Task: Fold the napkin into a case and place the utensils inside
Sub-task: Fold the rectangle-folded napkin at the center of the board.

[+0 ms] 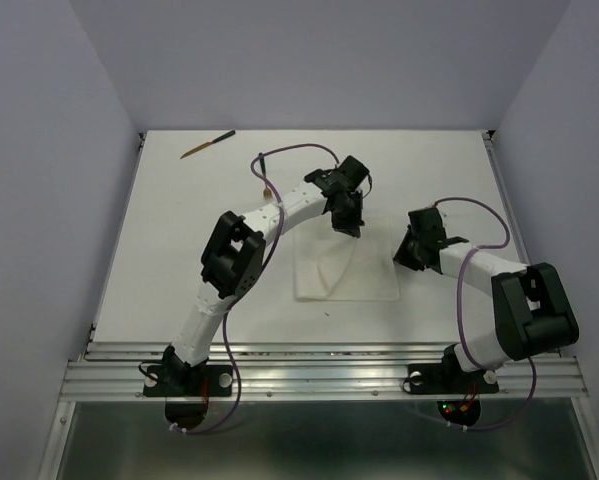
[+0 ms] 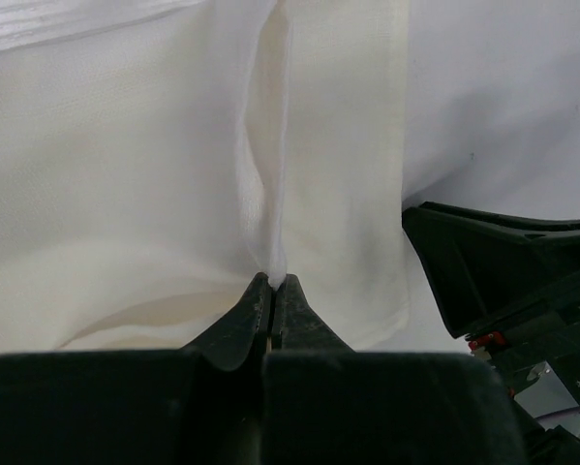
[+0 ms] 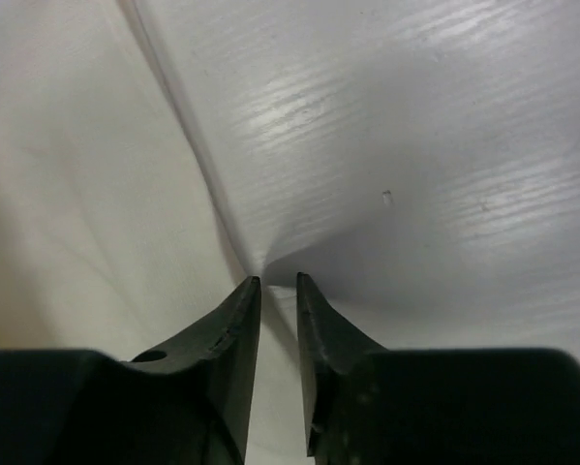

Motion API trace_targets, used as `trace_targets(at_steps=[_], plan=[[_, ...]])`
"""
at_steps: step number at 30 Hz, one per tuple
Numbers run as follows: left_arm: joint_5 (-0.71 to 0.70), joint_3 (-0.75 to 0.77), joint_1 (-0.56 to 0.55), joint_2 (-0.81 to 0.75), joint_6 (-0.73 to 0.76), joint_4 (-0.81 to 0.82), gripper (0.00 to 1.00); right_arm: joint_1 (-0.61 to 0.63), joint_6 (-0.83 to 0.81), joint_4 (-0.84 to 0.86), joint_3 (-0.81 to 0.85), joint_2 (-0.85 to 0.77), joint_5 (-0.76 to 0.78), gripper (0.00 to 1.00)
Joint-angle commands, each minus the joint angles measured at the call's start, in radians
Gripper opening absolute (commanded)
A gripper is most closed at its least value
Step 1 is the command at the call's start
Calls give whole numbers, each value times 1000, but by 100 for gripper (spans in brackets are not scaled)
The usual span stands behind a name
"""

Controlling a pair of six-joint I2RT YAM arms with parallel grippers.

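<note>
The white napkin point(image 1: 364, 280) lies on the table's middle with a raised ridge along it. My left gripper point(image 1: 353, 228) is at its far edge, shut on a pinched fold of napkin point(image 2: 270, 194) that rises from between the fingertips point(image 2: 273, 282). At the napkin's right edge sits my right gripper point(image 1: 404, 257). Its jaws point(image 3: 278, 281) stand a narrow slit apart over the napkin's edge point(image 3: 76, 194), gripping nothing. One brown utensil point(image 1: 207, 145) lies at the far left corner. Another utensil point(image 1: 266, 180) lies beside the left arm, partly under the purple cable.
The white table point(image 3: 415, 145) is walled in at the back and on both sides. A purple cable point(image 1: 299, 150) loops above the left arm. The right gripper's black body point(image 2: 503, 281) shows close by at the right of the left wrist view.
</note>
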Motion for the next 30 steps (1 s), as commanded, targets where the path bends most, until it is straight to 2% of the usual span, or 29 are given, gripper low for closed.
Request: trace_targets(at_steps=[1, 5, 8, 16, 23, 30], plan=[[-6, -4, -7, -60, 8, 21, 0, 5, 6, -73, -10, -61, 73, 30], [-5, -45, -6, -77, 8, 41, 0, 5, -16, -69, -3, -58, 26, 43], [-10, -50, -6, -84, 9, 41, 0, 5, -20, -51, -10, -57, -2, 44], [-11, -53, -7, -92, 9, 47, 0, 5, -27, -38, -6, -77, -7, 42], [-14, -61, -7, -95, 9, 47, 0, 5, 1, -15, -21, -153, 52, 31], [-10, -59, -9, -92, 9, 50, 0, 5, -17, -9, 0, -74, 9, 30]])
